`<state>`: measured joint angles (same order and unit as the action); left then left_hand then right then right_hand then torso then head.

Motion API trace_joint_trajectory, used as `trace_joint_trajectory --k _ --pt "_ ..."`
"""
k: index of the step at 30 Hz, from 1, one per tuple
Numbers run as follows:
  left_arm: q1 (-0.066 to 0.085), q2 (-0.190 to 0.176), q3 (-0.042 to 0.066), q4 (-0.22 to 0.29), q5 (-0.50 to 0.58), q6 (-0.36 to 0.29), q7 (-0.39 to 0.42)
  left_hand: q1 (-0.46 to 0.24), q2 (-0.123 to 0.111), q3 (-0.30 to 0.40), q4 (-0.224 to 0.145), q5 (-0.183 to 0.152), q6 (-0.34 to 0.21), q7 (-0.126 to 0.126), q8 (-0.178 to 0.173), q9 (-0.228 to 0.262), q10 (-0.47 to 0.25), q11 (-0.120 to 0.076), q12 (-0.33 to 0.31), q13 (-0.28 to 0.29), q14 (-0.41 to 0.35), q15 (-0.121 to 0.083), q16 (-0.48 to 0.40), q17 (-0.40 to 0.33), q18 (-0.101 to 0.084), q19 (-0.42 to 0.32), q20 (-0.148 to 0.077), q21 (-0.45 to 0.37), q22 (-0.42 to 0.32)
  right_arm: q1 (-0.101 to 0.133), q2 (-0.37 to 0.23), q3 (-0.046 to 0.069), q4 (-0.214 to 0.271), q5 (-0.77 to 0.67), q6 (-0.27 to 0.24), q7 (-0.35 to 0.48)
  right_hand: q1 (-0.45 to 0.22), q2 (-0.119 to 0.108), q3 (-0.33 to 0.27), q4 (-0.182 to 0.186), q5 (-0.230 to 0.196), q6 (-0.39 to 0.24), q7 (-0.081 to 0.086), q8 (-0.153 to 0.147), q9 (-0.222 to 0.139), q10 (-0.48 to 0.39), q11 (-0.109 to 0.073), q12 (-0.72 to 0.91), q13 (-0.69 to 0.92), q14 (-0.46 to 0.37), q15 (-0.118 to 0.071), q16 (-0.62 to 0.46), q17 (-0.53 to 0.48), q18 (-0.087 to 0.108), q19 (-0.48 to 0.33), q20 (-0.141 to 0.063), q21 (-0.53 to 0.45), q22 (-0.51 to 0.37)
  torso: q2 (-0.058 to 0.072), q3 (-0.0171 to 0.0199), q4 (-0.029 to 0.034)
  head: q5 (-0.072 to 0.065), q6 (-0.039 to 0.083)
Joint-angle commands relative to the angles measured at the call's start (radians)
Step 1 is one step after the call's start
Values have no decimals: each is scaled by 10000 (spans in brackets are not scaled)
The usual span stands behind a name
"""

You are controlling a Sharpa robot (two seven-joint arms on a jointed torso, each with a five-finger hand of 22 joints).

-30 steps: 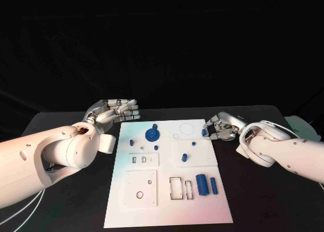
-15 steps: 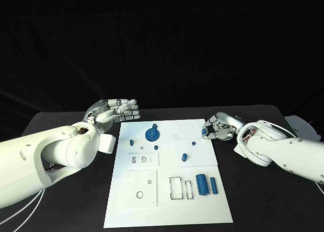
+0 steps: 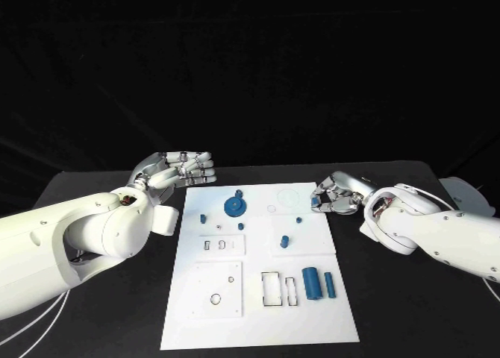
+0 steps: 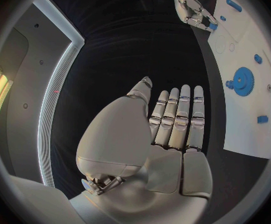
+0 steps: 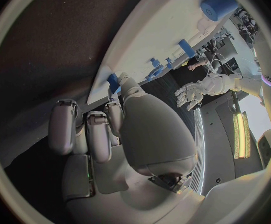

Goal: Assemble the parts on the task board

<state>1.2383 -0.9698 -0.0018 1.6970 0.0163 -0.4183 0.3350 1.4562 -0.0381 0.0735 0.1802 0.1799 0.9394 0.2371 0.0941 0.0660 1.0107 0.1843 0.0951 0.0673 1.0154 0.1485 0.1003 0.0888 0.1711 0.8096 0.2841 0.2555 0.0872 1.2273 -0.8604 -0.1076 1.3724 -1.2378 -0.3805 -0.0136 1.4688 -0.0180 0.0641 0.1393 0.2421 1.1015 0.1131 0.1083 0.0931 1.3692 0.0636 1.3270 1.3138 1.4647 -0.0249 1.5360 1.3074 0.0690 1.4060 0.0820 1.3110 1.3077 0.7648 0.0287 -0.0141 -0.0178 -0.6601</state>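
The white task board lies in the middle of the black table. My right hand is at the board's far right edge and pinches a small blue part between thumb and fingertip; the same part sits at the board's rim in the right wrist view. My left hand hovers off the board's far left corner, holding nothing, its fingers straight and side by side. On the board lie a blue gear, a few small blue pieces and two blue cylinders.
The board has square plates with slots and holes near its front left. Black table surface runs on both sides of the board. My bulky white forearms reach in along each side.
My right hand has edged slightly farther from me along the board's right edge, still pinching the small blue part. The left hand has stayed where it was.
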Motion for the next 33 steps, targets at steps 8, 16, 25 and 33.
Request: trace_joint_trajectory --k 8,16,25,33 --pt "9 4 7 19 13 189 17 18 101 12 -50 -1 -48 92 -61 -5 -20 80 -45 -8 -28 64 -41 -5 99 -47 26 -50 -15 -9 56 -2 -22 -305 -239 -2 122 318 468 -157 -497 334 -122 210 99 443 -419 160 307 923 -175 82 2051 -67 163 -123 212 661 -2 7 -8 12 -26" --pt "9 5 7 3 13 197 3 20 105 11 -55 -2 -47 94 -71 -3 -18 82 -57 -5 -24 65 -58 -3 99 -51 27 -52 -21 -2 -55 10 637 -391 -677 -155 -181 284 531 -53 -548 387 -167 277 138 504 -456 212 354 940 -211 113 2117 -125 314 -163 432 861 -12 6 -6 31 -63" --pt "9 28 6 -39 13 215 -11 19 106 11 -55 -2 -46 95 -72 -3 -18 82 -57 -5 -24 65 -59 -3 99 -51 27 -52 -21 130 11 40 1992 -1102 -964 -984 -527 231 567 114 -326 433 -222 355 193 559 -502 252 396 959 -251 149 2196 -176 452 -202 631 1044 -9 3 -3 197 -157" --pt "9 89 6 -67 13 230 -26 19 106 11 -55 -2 -46 95 -72 -3 -18 82 -57 -5 -24 65 -59 -3 99 -51 27 -52 -21 153 670 37 2610 -1642 -834 -1336 -599 247 604 159 -273 441 -240 375 210 608 -517 308 452 971 -263 172 2246 -190 490 -213 686 1095 -1 -3 -6 360 -284"
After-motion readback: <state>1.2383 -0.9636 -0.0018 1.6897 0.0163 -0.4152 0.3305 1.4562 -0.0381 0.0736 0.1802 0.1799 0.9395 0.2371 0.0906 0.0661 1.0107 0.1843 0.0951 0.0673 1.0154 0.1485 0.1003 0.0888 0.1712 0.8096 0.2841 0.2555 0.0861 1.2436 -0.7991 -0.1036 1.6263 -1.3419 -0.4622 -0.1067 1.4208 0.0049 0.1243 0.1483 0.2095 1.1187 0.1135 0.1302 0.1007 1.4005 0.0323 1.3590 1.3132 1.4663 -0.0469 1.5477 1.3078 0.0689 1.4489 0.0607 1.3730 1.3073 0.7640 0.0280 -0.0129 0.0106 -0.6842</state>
